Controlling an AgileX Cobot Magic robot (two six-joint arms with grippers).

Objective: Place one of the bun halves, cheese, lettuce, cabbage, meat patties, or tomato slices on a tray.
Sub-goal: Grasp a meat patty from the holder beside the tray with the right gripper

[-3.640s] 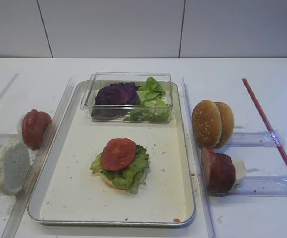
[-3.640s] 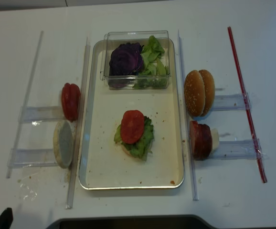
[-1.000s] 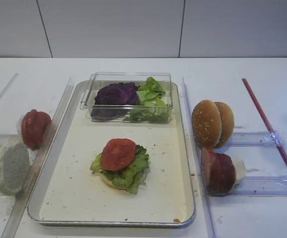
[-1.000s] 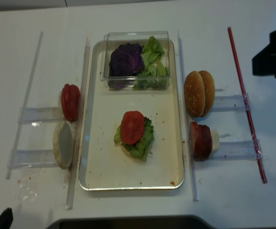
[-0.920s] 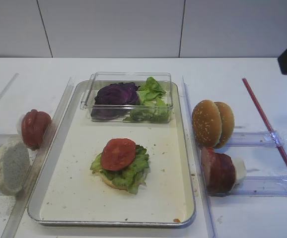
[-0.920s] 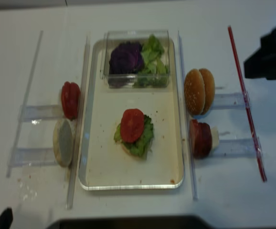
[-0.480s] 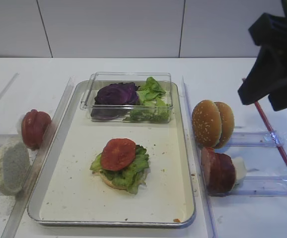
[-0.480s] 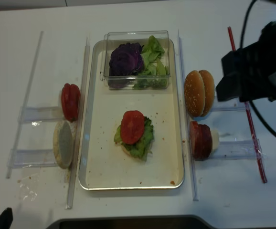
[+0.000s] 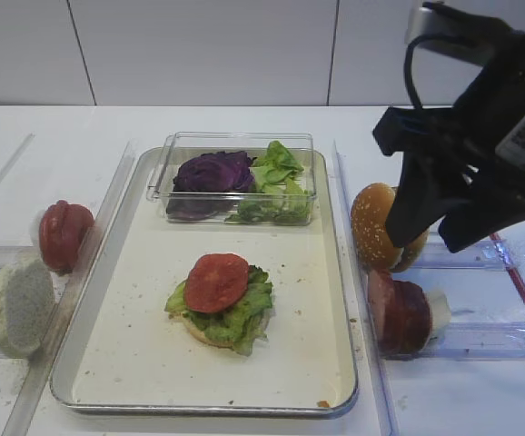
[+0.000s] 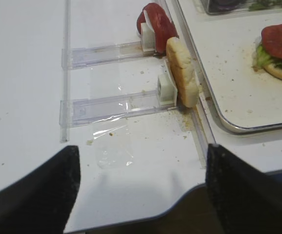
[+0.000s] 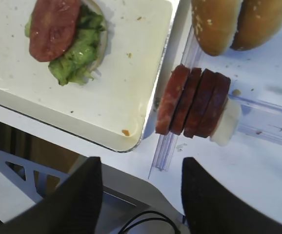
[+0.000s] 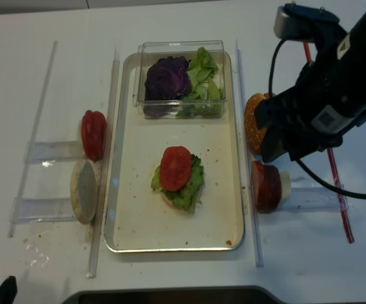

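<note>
Pink meat patties edge-on in wrist view, right claw spread, empty, left claw spread.

i see my left gripper low in frame, both dark fingers spread wide, nothing between them. beyond them a pale bun half stands on edge, tomato slices farther off. past the right finger, the tray carries a stacked tomato on lettuce.

Right gripper hangs with jaws parted, holding nothing
</note>
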